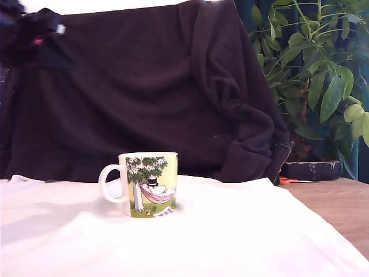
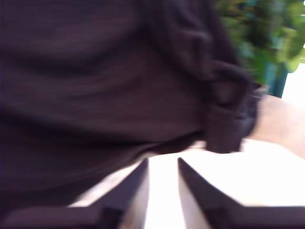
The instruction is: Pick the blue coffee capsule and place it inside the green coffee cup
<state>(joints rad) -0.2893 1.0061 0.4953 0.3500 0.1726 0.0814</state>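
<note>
Capsule: blue coffee capsule not visible in either view; can't tell where it is.
Exterior, surface: white cloth (image 1: 230,236) covers the table, a little rumpled; bare wooden tabletop (image 1: 340,202) shows at the exterior view's right.
Exterior, room: dark cloth (image 1: 144,92) draped across the back, bunched in folds toward the exterior view's right. Leafy green plant (image 1: 317,63) behind it at the right, in a dark planter (image 1: 311,170). Small orange item (image 1: 286,180) on the wood just below the planter, too small to identify.
Exterior, cup: green coffee cup (image 1: 151,184) stands upright on the white cloth, left of centre. White handle points to the exterior view's left. Print shows a tree, a figure in a black top hat, a pink hammock, on yellow-green. Inside of cup not visible from this angle.
Exterior, arm: dark blurred part with a red spot at top left corner (image 1: 34,29), high above the table, well apart from the cup.
Wrist, scene: blurred. Dark cloth (image 2: 105,86) fills most of the frame, plant (image 2: 267,33) beyond it, white cloth (image 2: 238,176) below.
Wrist, gripper: gripper (image 2: 163,164) has its two dark fingers (image 2: 136,183) closed, nothing between them. Aimed at the dark cloth, not at the cup.
</note>
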